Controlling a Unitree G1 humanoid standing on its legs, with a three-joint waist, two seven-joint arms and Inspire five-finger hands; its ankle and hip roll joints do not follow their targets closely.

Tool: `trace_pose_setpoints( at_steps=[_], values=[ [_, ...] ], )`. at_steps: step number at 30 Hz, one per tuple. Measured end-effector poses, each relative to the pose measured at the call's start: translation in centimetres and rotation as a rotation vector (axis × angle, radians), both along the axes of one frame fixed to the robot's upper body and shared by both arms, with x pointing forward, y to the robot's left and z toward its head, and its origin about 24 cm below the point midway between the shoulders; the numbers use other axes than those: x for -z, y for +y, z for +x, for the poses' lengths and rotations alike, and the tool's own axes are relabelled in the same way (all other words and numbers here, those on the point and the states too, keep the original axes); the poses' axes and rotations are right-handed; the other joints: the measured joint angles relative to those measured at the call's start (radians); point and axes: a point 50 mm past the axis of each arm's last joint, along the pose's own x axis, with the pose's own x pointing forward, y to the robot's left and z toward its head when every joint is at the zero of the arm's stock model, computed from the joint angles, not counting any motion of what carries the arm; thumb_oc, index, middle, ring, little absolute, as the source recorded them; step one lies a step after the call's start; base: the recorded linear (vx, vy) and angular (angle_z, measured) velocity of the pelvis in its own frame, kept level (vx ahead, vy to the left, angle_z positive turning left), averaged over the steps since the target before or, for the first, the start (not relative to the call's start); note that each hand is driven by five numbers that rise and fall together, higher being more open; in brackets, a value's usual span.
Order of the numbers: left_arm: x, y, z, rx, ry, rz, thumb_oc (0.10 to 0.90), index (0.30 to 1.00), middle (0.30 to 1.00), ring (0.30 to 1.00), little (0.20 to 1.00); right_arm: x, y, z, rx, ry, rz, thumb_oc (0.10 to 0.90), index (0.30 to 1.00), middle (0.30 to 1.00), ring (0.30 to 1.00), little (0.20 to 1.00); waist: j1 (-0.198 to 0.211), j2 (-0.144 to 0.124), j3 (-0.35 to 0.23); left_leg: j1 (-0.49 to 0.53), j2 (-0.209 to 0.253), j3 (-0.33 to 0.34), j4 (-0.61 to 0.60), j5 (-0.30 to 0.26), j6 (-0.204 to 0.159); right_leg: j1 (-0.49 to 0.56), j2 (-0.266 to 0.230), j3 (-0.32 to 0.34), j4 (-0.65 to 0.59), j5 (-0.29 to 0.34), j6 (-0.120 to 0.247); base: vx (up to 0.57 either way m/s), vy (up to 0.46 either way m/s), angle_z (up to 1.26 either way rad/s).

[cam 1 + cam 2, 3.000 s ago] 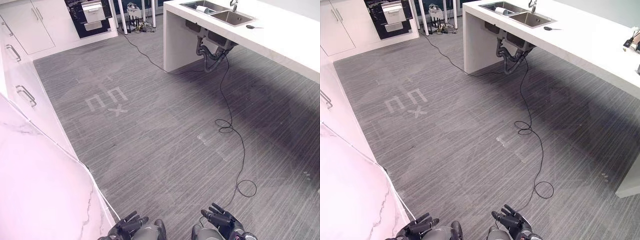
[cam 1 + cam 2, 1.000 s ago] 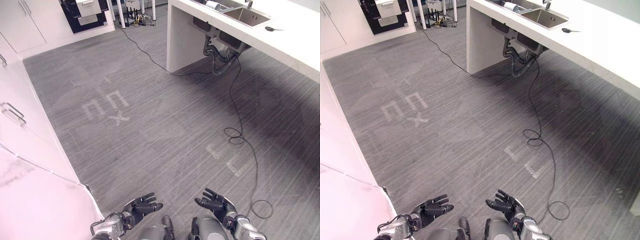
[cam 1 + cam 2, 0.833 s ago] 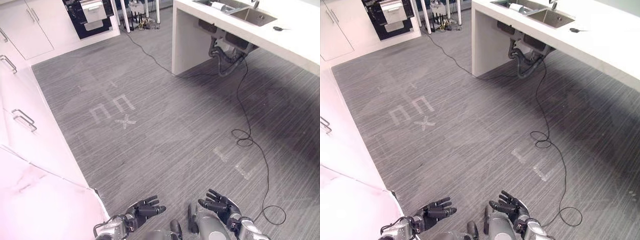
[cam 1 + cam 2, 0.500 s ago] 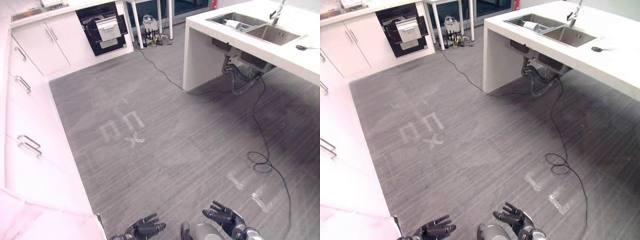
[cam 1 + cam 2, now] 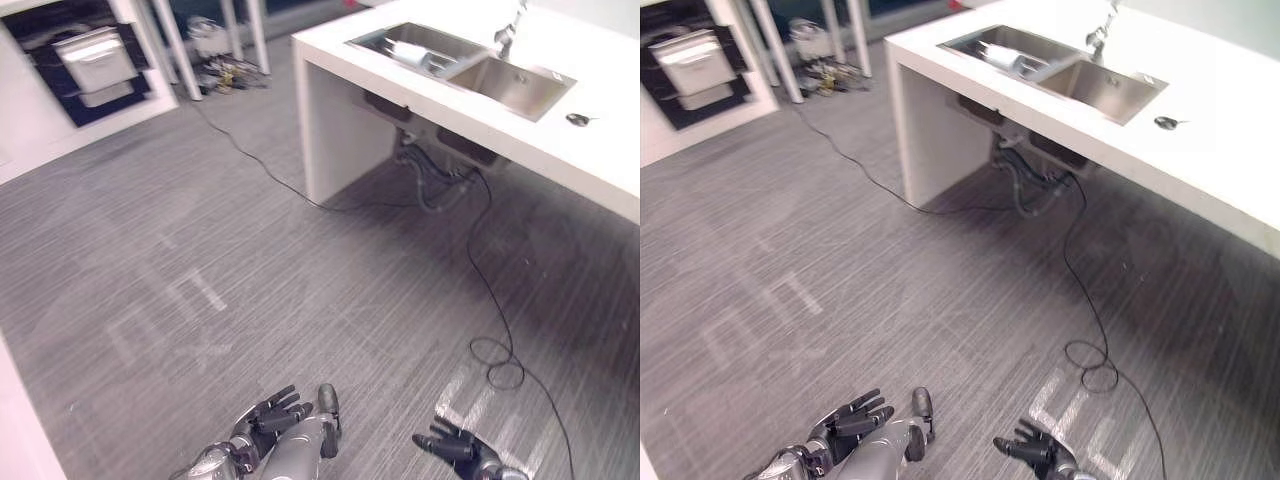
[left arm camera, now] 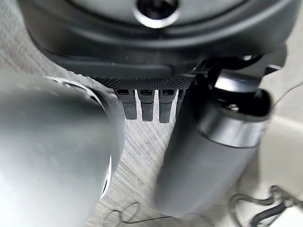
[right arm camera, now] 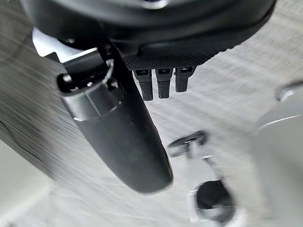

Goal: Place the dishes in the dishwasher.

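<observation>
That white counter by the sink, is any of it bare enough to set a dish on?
Yes: the white counter is bare right of the double sink, apart from one small dark object. The left basin holds a white roll-like object.

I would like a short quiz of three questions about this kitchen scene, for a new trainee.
1. True or false: the left hand holds a dish.
2. Which thing has two basins: A) the sink, B) the floor, C) the dishwasher?
3. Fill in: both hands, the right hand too, have their fingers ____.

Key: 1 false; 2 A; 3 open.
</observation>
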Motion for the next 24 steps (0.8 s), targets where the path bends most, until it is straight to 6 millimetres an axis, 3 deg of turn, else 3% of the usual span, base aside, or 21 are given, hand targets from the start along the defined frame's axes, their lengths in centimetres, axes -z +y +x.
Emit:
trace_pose_setpoints(
  at_steps=[2, 3, 6, 7, 8, 9, 10, 11, 12, 13, 14, 15, 16, 17, 18, 19, 20, 21, 22, 23, 24],
  values=[
    [-0.2, -1.1, 1.2, 0.067, -0.011, -0.003, 0.8, 0.9, 0.9, 0.9, 0.9, 0.1, 0.8, -0.2, 0.001, -0.012, 0.02, 0.8, 0.9, 0.9, 0.9, 0.9, -0.007, -0.02, -0.005, 0.035, -0.021, 0.023, -0.014, -0.026, -0.061, -0.015, -0.047, -0.016, 0.042, 0.094, -0.05, 0.28, 0.275, 0.32],
    [-0.4, -1.2, 1.6, 0.098, -0.012, 0.004, 0.8, 0.9, 0.9, 0.9, 0.9, 0.1, 1.3, -0.1, -0.012, -0.023, 0.034, 0.8, 0.9, 0.9, 0.9, 0.9, 0.006, 0.005, -0.014, 0.05, -0.013, -0.046, 0.029, -0.062, 0.039, -0.068, -0.028, -0.014, 0.146, 0.137, 0.019, 0.22, 0.275, 0.59],
    [-0.5, -0.1, 1.5, 0.135, 0.031, 0.05, 0.8, 0.9, 0.9, 0.9, 0.9, -0.5, 3.6, 2.0, -0.041, -0.11, 0.07, 0.8, 0.9, 0.9, 0.9, 0.9, 0.007, 0.004, -0.007, 0.198, -0.053, -0.044, -0.02, -0.136, 0.042, -0.46, -0.054, -0.004, 0.803, 0.214, 0.17, 0.27, 0.241, -0.01],
    [-0.1, -0.6, 0.8, 0.121, 0.043, 0.041, 0.8, 0.9, 0.9, 0.9, 0.9, -0.8, 3.6, 2.7, -0.057, -0.133, 0.067, 0.8, 0.9, 0.9, 0.9, 0.9, 0.003, 0.03, -0.002, 0.246, -0.054, -0.03, -0.069, -0.158, 0.014, -0.583, -0.063, -0.034, 0.876, 0.227, 0.156, 0.26, 0.024, -0.63],
    [0.3, -1.4, 0.3, 0.109, 0.063, 0.019, 0.8, 0.9, 0.9, 0.9, 0.9, -1.1, 3.2, 3.1, -0.078, -0.148, 0.042, 0.8, 0.9, 0.9, 0.9, 0.9, -0.006, 0.046, 0.006, 0.248, -0.037, -0.001, -0.02, -0.221, -0.106, -0.681, -0.1, -0.1, 0.786, 0.219, 0.101, 0.27, -0.086, -0.41],
    [0.2, -1.0, 0.3, 0.134, 0.069, 0.026, 0.8, 0.9, 0.9, 0.9, 0.9, -1.7, 2.7, 3.5, -0.083, -0.207, 0.021, 0.8, 0.9, 0.9, 0.9, 0.9, -0.037, 0.057, 0.003, 0.185, 0.018, -0.119, 0.197, -0.354, 0.02, -0.756, -0.136, -0.092, 0.512, 0.197, 0.123, 0.32, -0.173, -0.28],
    [0.2, -0.9, 0.3, 0.129, 0.08, 0.046, 0.8, 0.9, 0.9, 0.9, 0.9, -1.7, 2.3, 3.4, -0.076, -0.191, 0.01, 0.8, 0.9, 0.9, 0.9, 0.9, -0.035, 0.038, 0.011, 0.23, 0.0, -0.116, 0.147, -0.344, -0.012, -0.779, -0.135, -0.088, 0.271, 0.211, 0.102, 0.35, -0.233, 0.39],
    [0.1, -1.0, 0.6, 0.138, 0.073, 0.044, 0.8, 0.9, 0.9, 0.9, 0.9, -1.5, 1.7, 2.7, -0.067, -0.17, -0.002, 0.8, 0.9, 0.9, 0.9, 0.9, -0.065, 0.045, 0.015, 0.258, -0.014, -0.154, 0.093, -0.326, -0.012, -0.773, -0.127, -0.096, 0.008, 0.265, 0.084, 0.25, -0.179, 0.61],
    [0.0, -1.2, 1.0, 0.139, 0.058, 0.04, 0.8, 0.9, 0.9, 0.9, 0.9, -1.1, 1.0, 1.7, -0.04, -0.139, -0.001, 0.8, 0.9, 0.9, 0.9, 0.9, -0.086, 0.02, 0.026, 0.318, -0.066, -0.201, 0.031, -0.306, -0.003, -0.806, -0.146, -0.092, -0.189, 0.352, 0.077, 0.32, -0.332, 0.75],
    [0.2, -1.4, 0.6, 0.129, 0.072, 0.032, 0.8, 0.9, 0.9, 0.9, 0.9, -1.2, 0.9, 1.9, -0.013, -0.151, 0.01, 0.8, 0.9, 0.9, 0.9, 0.9, -0.087, 0.024, 0.03, 0.354, -0.077, -0.19, 0.02, -0.31, -0.011, -0.824, -0.135, -0.11, -0.167, 0.383, 0.017, 0.28, -0.332, 0.08],
    [1.0, -2.4, -0.9, 0.107, 0.117, 0.0, 0.8, 0.9, 0.9, 0.9, 0.9, -1.3, 0.8, 2.1, -0.024, -0.153, 0.002, 0.8, 0.9, 0.9, 0.9, 0.9, -0.082, 0.044, 0.03, 0.393, -0.078, -0.167, 0.049, -0.321, -0.074, -0.815, -0.078, -0.169, -0.035, 0.418, -0.057, 0.38, -0.447, -0.32],
    [1.9, -3.1, -3.2, 0.073, 0.164, -0.025, 0.8, 0.9, 0.9, 0.9, 0.9, -1.0, 0.9, 1.8, -0.031, -0.132, -0.006, 0.8, 0.9, 0.9, 0.9, 0.9, -0.083, 0.057, -0.005, 0.411, -0.098, -0.156, 0.134, -0.295, -0.18, -0.702, -0.01, -0.242, 0.08, 0.389, -0.149, 0.3, -0.329, 0.23],
    [1.6, -3.5, -2.2, 0.072, 0.127, -0.032, 0.8, 0.9, 0.9, 0.9, 0.9, -0.5, 0.4, 0.8, -0.019, -0.074, -0.017, 0.8, 0.9, 0.9, 0.9, 0.9, -0.068, 0.074, 0.0, 0.396, -0.077, -0.128, 0.248, -0.333, -0.219, -0.573, 0.001, -0.199, -0.034, 0.418, -0.186, 0.32, -0.307, 0.87],
    [1.1, -2.8, -1.3, 0.083, 0.085, -0.01, 0.8, 0.9, 0.9, 0.9, 0.9, 0.2, 1.2, -0.1, -0.018, -0.023, 0.005, 0.8, 0.9, 0.9, 0.9, 0.9, -0.026, 0.054, -0.001, 0.384, 0.011, -0.116, 0.216, -0.375, -0.229, -0.48, -0.004, -0.157, -0.101, 0.409, -0.176, 0.34, -0.293, 0.81],
    [0.8, -1.5, -1.4, 0.067, 0.071, 0.021, 0.8, 0.9, 0.9, 0.9, 0.9, 0.0, 2.5, 0.7, -0.035, -0.056, 0.033, 0.8, 0.9, 0.9, 0.9, 0.9, 0.005, 0.023, -0.006, 0.325, 0.12, -0.12, 0.142, -0.346, -0.258, -0.407, -0.044, -0.139, -0.092, 0.39, -0.107, 0.35, -0.331, 0.26],
    [0.8, -1.5, -1.3, 0.069, 0.073, 0.021, 0.8, 0.9, 0.9, 0.9, 0.9, -0.4, 2.3, 1.4, -0.05, -0.095, 0.02, 0.8, 0.9, 0.9, 0.9, 0.9, -0.005, 0.04, -0.017, 0.294, 0.168, -0.119, 0.057, -0.252, -0.248, -0.414, -0.057, -0.142, -0.041, 0.361, -0.065, 0.32, -0.324, -0.42],
    [0.8, -2.1, -1.0, 0.069, 0.071, 0.006, 0.8, 0.9, 0.9, 0.9, 0.9, -1.4, 1.9, 3.2, -0.069, -0.155, -0.001, 0.8, 0.9, 0.9, 0.9, 0.9, -0.007, 0.049, -0.022, 0.259, 0.148, -0.127, 0.077, -0.17, -0.254, -0.509, -0.077, -0.146, 0.183, 0.236, -0.053, 0.25, -0.22, -0.04],
    [0.6, -2.0, -0.3, 0.078, 0.068, 0.015, 0.8, 0.9, 0.9, 0.9, 0.9, -1.5, 1.9, 3.5, -0.067, -0.159, -0.001, 0.8, 0.9, 0.9, 0.9, 0.9, -0.018, 0.025, -0.023, 0.188, 0.137, -0.112, 0.226, -0.152, -0.285, -0.509, -0.048, -0.14, 0.164, 0.204, -0.094, 0.17, -0.049, -0.02],
    [0.6, -1.9, -0.2, 0.079, 0.065, 0.018, 0.8, 0.9, 0.9, 0.9, 0.9, -1.5, 2.0, 3.4, -0.067, -0.156, -0.001, 0.8, 0.9, 0.9, 0.9, 0.9, -0.017, 0.019, -0.023, 0.18, 0.133, -0.11, 0.244, -0.148, -0.291, -0.508, -0.046, -0.139, 0.158, 0.202, -0.099, 0.12, 0.022, 0.41],
    [0.1, -1.4, 0.7, 0.084, 0.027, 0.034, 0.8, 0.9, 0.9, 0.9, 0.9, -1.2, 1.5, 2.8, -0.064, -0.126, -0.009, 0.8, 0.9, 0.9, 0.9, 0.9, -0.001, -0.024, -0.014, 0.135, 0.089, -0.1, 0.388, -0.101, -0.301, -0.451, -0.064, -0.123, 0.089, 0.228, -0.124, 0.13, 0.043, 0.03],
    [0.1, -1.8, 0.6, 0.09, 0.021, 0.018, 0.8, 0.9, 0.9, 0.9, 0.9, -0.9, 0.7, 2.1, -0.046, -0.094, -0.034, 0.8, 0.9, 0.9, 0.9, 0.9, 0.01, -0.007, -0.022, 0.155, 0.093, -0.093, 0.335, -0.156, -0.271, -0.412, -0.059, -0.116, 0.052, 0.238, -0.111, 0.12, 0.061, -0.01]
  ],
)
